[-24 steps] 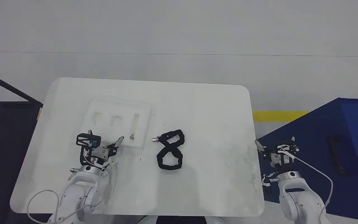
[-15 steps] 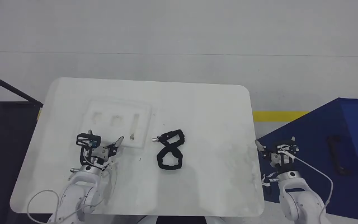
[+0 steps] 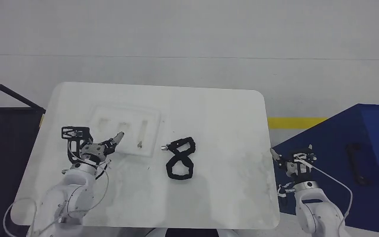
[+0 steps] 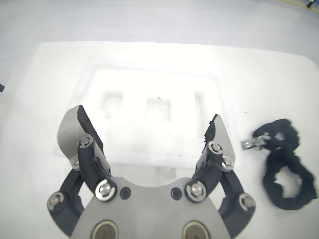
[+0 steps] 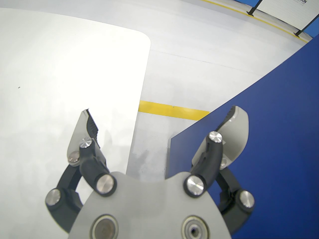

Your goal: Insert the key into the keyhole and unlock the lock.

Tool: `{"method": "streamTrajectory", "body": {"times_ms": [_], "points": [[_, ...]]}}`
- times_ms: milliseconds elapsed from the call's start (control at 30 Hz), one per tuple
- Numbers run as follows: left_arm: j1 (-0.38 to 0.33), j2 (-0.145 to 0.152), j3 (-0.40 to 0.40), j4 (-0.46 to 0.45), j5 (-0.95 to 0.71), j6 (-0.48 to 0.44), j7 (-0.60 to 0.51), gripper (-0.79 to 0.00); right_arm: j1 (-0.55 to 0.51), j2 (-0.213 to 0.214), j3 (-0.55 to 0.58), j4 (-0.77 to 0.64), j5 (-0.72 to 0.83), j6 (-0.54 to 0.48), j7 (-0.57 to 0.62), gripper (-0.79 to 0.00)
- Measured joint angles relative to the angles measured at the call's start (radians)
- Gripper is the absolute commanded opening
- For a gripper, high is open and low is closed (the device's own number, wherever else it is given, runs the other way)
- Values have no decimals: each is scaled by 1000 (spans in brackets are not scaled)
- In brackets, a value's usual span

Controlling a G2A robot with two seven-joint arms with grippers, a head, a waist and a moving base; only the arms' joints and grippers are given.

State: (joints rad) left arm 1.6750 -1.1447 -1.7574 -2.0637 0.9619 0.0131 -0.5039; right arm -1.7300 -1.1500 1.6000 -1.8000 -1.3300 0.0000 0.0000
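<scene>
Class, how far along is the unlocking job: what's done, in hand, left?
Done: nothing visible. In hand: nothing; the left gripper is open by the foam tray, the right gripper open at the table edge. Left: picking the key, inserting it, unlocking the black cable lock.

one bench [image 3: 225, 118], one white foam tray [image 3: 98, 114] with three recesses [image 3: 121, 126], one black coiled lock [image 3: 179, 155], one key [image 3: 140, 143], two grippers: left gripper [image 4: 148, 123], right gripper [image 5: 159, 119].
</scene>
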Motion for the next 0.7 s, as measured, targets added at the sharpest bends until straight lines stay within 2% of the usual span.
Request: {"method": "streamTrajectory", "body": {"times_ms": [133, 200, 300, 367, 467, 700], "points": [[-123, 19, -65, -89, -179, 67, -457, 0, 0, 0, 0, 0, 0, 0, 0, 0], [-215, 34, -50, -100, -188, 64, -681, 0, 0, 0, 0, 0, 0, 0, 0, 0], [-356, 52, 18, -75, -153, -21, -910, 0, 0, 0, 0, 0, 0, 0, 0, 0], [-442, 58, 70, -30, -174, -81, -1003, 0, 0, 0, 0, 0, 0, 0, 0, 0], [-530, 65, 126, 48, -209, -126, -1035, 0, 0, 0, 0, 0, 0, 0, 0, 0], [-535, 66, 129, 54, -209, -126, -1032, 0, 0, 0, 0, 0, 0, 0, 0, 0]]}}
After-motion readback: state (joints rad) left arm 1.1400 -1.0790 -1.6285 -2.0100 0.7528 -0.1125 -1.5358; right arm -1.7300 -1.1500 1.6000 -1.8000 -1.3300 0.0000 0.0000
